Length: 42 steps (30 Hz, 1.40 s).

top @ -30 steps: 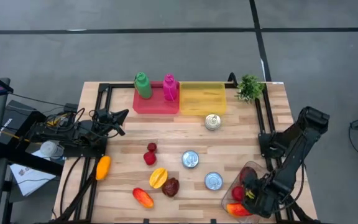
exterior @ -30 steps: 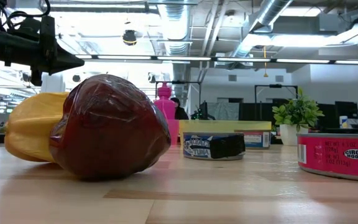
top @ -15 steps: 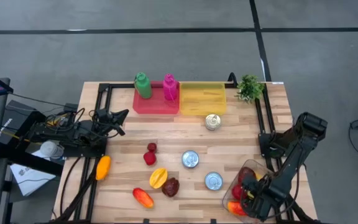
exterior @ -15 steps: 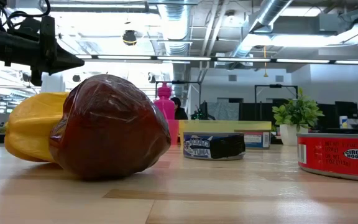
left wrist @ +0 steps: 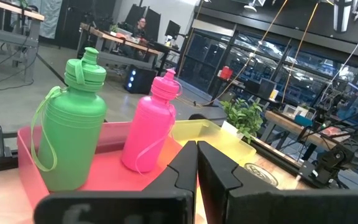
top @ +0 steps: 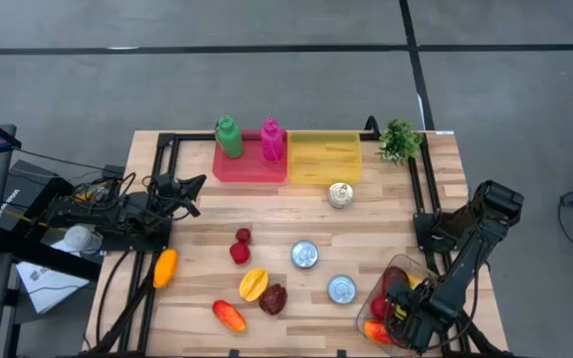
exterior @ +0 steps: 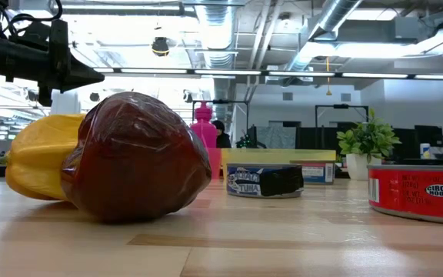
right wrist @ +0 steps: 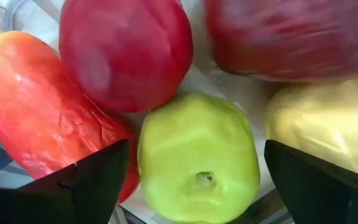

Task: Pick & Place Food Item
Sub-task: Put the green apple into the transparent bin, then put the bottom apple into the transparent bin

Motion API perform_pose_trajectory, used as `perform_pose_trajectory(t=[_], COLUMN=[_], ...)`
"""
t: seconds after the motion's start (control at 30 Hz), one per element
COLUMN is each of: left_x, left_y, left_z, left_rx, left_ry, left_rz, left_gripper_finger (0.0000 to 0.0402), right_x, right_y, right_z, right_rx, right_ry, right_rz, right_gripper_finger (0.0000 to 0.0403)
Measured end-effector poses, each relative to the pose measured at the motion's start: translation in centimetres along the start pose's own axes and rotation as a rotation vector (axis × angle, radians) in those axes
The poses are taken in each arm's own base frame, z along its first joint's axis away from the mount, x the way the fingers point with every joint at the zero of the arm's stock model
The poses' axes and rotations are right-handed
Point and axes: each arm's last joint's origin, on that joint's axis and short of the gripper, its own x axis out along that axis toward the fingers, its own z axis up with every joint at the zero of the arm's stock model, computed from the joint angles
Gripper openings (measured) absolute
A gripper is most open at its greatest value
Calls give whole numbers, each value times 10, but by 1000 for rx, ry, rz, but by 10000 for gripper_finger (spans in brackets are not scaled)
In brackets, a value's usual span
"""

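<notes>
Right wrist view — clear bowl (right wrist: 17, 11) holds green apple (right wrist: 197, 158), red fruits.

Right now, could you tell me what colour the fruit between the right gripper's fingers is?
Green, clearest in the right wrist view.

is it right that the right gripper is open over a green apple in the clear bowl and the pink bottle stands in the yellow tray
Not quite: the pink bottle stands in the red tray, beside the yellow tray, as the high view shows. The rest holds: the right gripper is open over the green apple in the clear bowl.
</notes>
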Motion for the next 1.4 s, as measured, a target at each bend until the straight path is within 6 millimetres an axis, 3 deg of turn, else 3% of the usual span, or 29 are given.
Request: perform_pose_trajectory(t=[0.13,0.27,0.5,0.67,0.8,1.07,1.4], left_x=[0,0,0,0,0,0,0], left_y=[0,0,0,0,0,0,0], left_z=[0,0,0,0,0,0,0], left_rx=[0,0,0,0,0,0,0], left_ry=[0,0,0,0,0,0,0], left_rz=[0,0,0,0,0,0,0], left_gripper_finger=[1,1,1,1,1,1,1], right_x=[-7,-26,-89,-137,-160,-156,-117], right_y=[1,1,-7,-17,-17,24,90], right_z=[0,2,14,38,66,126,178], right_rx=[-1,-2,-35,-11,-67,-420,-794], right_ry=[8,22,23,-202,-447,-686,-738], right_rz=[27,86,291,495,539,401,270], right_gripper_finger=[381,381,380,380,380,380,379])
